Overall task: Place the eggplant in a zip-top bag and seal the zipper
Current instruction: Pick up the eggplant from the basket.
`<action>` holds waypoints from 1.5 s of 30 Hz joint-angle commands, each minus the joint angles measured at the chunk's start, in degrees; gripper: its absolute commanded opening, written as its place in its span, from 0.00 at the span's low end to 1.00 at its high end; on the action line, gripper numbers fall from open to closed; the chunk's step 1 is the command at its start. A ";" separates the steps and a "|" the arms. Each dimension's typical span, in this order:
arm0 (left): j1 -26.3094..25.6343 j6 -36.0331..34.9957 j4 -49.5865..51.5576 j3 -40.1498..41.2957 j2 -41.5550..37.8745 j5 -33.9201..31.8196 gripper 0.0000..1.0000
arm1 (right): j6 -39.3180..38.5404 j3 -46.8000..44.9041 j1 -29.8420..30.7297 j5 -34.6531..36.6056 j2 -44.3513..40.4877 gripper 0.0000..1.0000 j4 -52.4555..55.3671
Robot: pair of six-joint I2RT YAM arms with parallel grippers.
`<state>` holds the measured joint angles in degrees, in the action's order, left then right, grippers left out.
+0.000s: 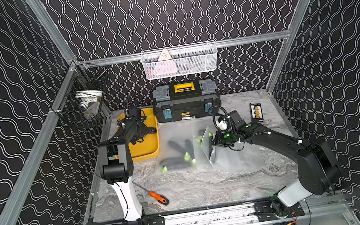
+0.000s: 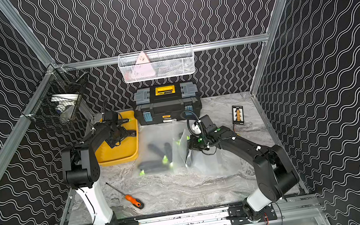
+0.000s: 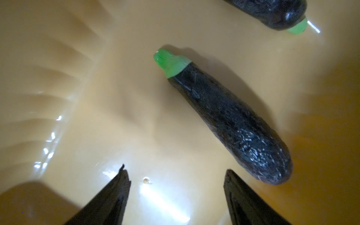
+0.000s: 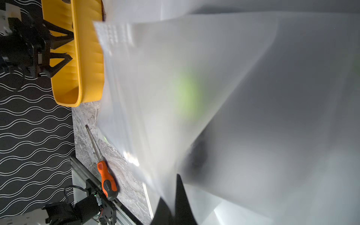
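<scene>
2 dark purple toy eggplants with green caps lie in the rectangular yellow plastic tray (image 1: 144, 156) at the far left of the grey marble-patterned tabletop (image 1: 209, 186). Over that tray the left gripper (image 3: 175, 169) hangs with its jaws spread wide, holding nothing. The nearer eggplant (image 3: 229, 120) lies flat on the tray floor just beyond the fingertips and is untouched. The other eggplant (image 3: 272, 13) lies farther off, apart from it. At centre right, the right gripper (image 1: 213, 141) is clamped tight on the raised edge of a frosted translucent plastic zip-top bag (image 1: 237, 160). That edge stands off the table, and the rest of the bag lies flat toward the right. Several dark shapes with green tips (image 1: 179, 147) show through frosted plastic left of the right gripper; whether they sit inside a bag or under it cannot be told. A black plastic toolbox with a yellow handle (image 1: 186, 102) stands at far centre. An orange-handled screwdriver (image 1: 159, 197) lies at near left, well apart from the bag.
</scene>
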<state>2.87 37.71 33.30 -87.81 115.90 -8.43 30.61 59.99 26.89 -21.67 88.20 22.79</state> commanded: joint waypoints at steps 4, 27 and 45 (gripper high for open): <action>0.03 7.16 -6.68 -0.61 1.28 4.29 0.81 | -0.10 0.19 0.08 -0.34 0.34 0.05 -1.34; 0.38 12.25 -17.57 0.18 5.25 8.93 0.81 | -1.10 -0.39 0.03 -0.32 1.56 0.06 -1.50; 0.37 9.12 -13.79 0.70 2.28 6.90 0.44 | -1.44 -0.40 0.00 0.61 0.75 0.06 -1.10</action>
<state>3.16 49.06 18.76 -87.07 119.96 -0.91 29.34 59.59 26.85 -21.76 89.41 22.35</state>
